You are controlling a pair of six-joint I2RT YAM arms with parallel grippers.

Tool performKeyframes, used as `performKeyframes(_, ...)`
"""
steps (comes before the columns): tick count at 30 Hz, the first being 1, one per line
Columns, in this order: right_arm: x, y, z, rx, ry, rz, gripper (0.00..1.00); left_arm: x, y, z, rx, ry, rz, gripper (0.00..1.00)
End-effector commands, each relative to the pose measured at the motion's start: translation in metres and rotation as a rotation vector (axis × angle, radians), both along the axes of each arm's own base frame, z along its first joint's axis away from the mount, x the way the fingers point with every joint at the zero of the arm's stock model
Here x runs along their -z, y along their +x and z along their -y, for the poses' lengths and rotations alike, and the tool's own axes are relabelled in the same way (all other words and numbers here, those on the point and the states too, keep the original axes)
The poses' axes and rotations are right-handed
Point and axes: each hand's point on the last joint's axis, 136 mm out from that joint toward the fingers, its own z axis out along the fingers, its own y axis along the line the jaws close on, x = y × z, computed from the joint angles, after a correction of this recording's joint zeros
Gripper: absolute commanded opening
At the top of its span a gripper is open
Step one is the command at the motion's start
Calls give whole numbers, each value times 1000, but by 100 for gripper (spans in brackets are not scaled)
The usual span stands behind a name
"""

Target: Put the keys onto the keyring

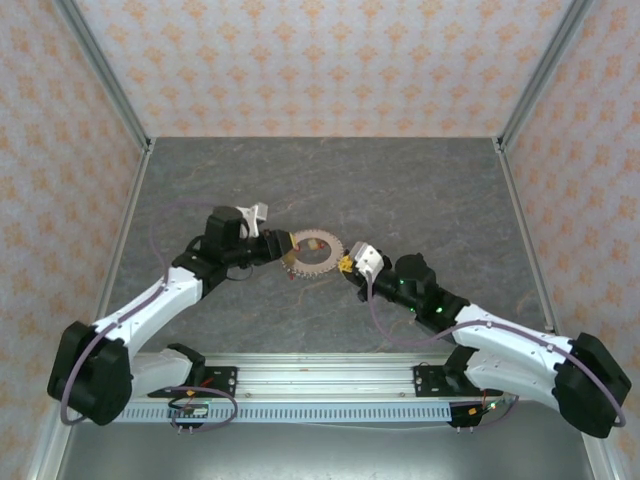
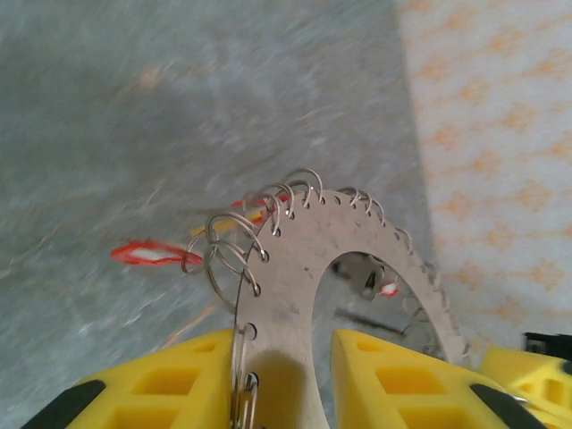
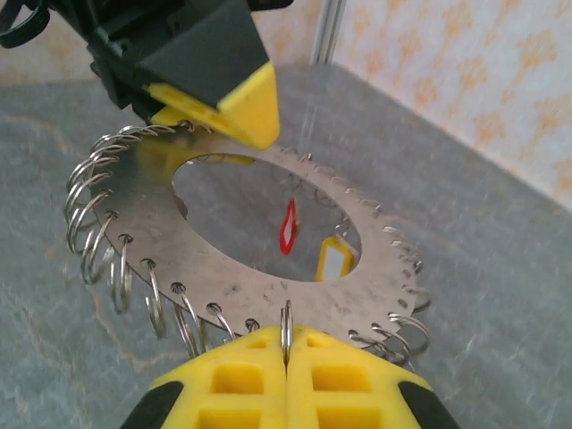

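Right pincer (image 3: 286,344) is clamped together on one edge of the keyring (image 3: 223,277), holding it over the grey surface (image 1: 420,190). Left pincer (image 2: 284,344) straddles the keyring's opposite edge, jaws apart. Small wire loops (image 3: 89,214) line the keyring's rim. A red tag (image 3: 288,228) and a yellow tag (image 3: 335,259) show through its hole. Whether the keys hang from it or lie loose I cannot tell, so the task looks unfinished.

1 overhead, 2 close opposing wrist views on keyring (image 3: 138,192)
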Motion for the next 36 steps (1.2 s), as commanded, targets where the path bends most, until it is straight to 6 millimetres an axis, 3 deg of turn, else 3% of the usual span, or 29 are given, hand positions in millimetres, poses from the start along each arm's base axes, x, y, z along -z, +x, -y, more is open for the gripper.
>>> performKeyframes(1,27,2,4,25,-38,-63,0,13,7,13,-33,-3,29,30)
performKeyframes(8,70,4,6,31,-105,-127,0,77,2,32,-50,32,-67,25)
performKeyframes(13,101,5,14,41,-224,-119,0,110,-3,26,-75,94,-127,27)
performKeyframes(16,107,7,14,54,-259,-62,0,119,-7,18,-102,129,-143,32)
performKeyframes(20,120,11,2,77,-367,15,0,124,-12,-2,-167,201,-143,53)
performKeyframes(23,119,20,2,142,-351,70,0,117,-14,-17,-213,251,-117,63)
performKeyframes(27,100,22,-3,116,-280,98,0,95,-16,-42,-278,319,-40,74)
performKeyframes(32,68,24,-2,92,-171,138,0,44,-14,-59,-300,362,153,79)
performKeyframes(36,38,23,-2,12,-25,72,0,-2,-12,-55,-243,338,348,79)
